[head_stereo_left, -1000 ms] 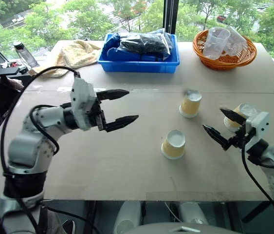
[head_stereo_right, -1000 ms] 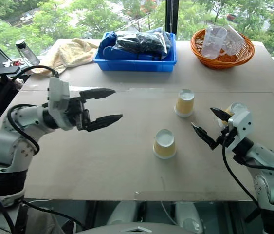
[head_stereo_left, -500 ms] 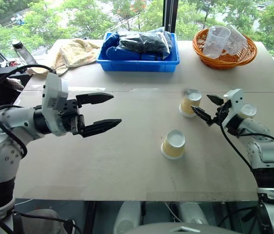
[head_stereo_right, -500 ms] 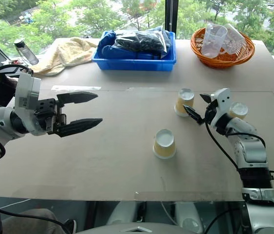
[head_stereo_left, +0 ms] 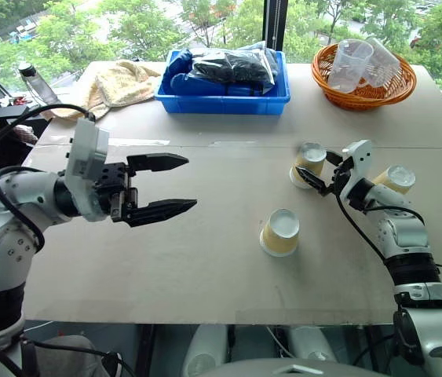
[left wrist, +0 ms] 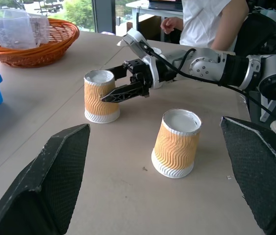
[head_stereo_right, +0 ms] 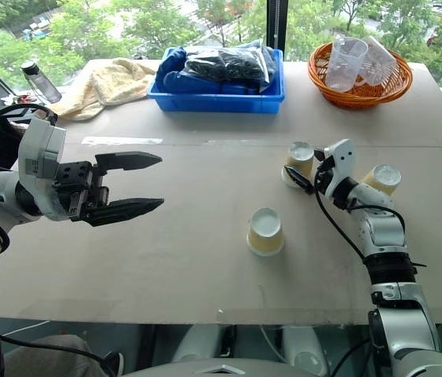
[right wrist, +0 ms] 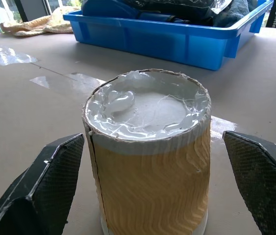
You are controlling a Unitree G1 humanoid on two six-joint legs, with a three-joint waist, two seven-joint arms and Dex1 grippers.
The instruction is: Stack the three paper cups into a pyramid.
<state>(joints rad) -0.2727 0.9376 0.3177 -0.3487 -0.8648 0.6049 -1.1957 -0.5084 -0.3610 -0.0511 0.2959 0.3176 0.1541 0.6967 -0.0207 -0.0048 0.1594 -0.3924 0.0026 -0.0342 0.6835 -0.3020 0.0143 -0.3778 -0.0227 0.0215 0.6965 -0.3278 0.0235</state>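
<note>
Three tan ribbed paper cups stand upside down on the table. The far cup [head_stereo_left: 308,163] sits between the fingers of my right gripper [head_stereo_left: 314,166], which is open; its fingers [right wrist: 54,171] stand clear of the cup [right wrist: 150,161] on both sides. The near cup [head_stereo_left: 280,232] stands alone toward the table's front. A third cup [head_stereo_left: 396,179] is just right of my right forearm. My left gripper [head_stereo_left: 190,183] hovers open and empty over the table's left half, pointing toward the cups [left wrist: 175,142].
At the back of the table are a blue bin [head_stereo_left: 224,100] of dark bags and a wicker basket [head_stereo_left: 362,88] of clear plastic cups. A towel [head_stereo_left: 118,82] and a bottle [head_stereo_left: 36,85] lie at the back left. A person [left wrist: 204,19] stands beyond the table's right side.
My right gripper has travelled forward and left, from beside the third cup to astride the far cup. The left gripper drew back slightly, still open.
</note>
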